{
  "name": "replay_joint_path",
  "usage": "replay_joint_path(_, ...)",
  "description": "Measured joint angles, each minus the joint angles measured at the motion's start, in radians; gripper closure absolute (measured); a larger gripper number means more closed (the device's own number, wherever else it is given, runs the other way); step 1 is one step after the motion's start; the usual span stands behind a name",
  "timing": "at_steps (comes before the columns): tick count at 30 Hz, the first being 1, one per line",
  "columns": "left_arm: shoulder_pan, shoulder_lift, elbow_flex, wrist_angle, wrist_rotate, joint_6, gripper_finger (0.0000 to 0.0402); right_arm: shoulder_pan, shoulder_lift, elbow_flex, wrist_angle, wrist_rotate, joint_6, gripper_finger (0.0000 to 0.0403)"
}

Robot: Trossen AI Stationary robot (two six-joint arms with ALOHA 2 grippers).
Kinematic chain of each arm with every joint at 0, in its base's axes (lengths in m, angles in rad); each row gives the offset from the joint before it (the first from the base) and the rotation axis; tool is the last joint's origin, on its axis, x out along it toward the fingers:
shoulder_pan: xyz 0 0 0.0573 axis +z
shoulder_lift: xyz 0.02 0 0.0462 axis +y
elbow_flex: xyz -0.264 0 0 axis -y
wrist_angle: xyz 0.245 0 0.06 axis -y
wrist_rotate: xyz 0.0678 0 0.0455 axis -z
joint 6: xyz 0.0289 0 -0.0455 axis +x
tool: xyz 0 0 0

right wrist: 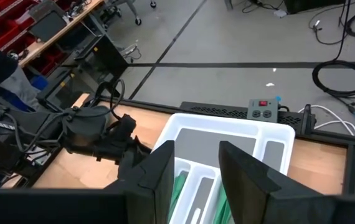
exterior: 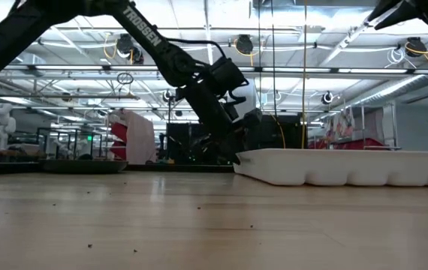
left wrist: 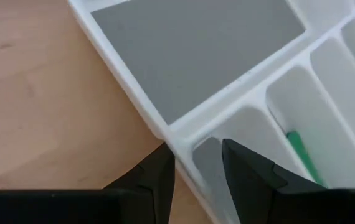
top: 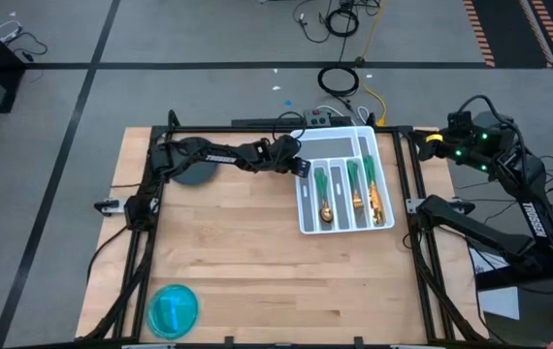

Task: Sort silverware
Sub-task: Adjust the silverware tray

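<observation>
High view: the silverware (top: 352, 194) lies in the white tray (top: 308, 186) near the counter's far right corner; the left hand (top: 297, 166) is at the tray's left wall.
Left wrist view: its fingers (left wrist: 156, 180) stand apart, empty, straddling that wall; any nudge should stay slow and level.
Right wrist view: the right hand (right wrist: 193, 171) hangs high above, parted, holding nothing.

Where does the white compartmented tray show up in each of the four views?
High view: white tray sits right of centre near the table's far edge, silverware in its slots.
Low view: its side wall runs along the right, on the tabletop.
Left wrist view: its rim crosses the middle, just ahead of the left tool.
Right wrist view: lower centre, beyond the right tool.
Shared landmark: the tray's wide crosswise compartment.
</observation>
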Motion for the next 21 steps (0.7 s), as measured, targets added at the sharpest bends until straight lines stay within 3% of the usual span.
replay_joint_path(9, 0.002, 0.000, -0.001, 0.119, 0.023, -0.047, 0.0263, 0.000, 0.000, 0.000, -0.013, 0.000, 0.000, 0.0287)
replay_joint_path(21, 0.012, -0.003, 0.003, 0.011, 0.044, 0.031, 0.0258, 0.000, 0.000, -0.001, -0.093, -0.027, 0.018, 0.0287)
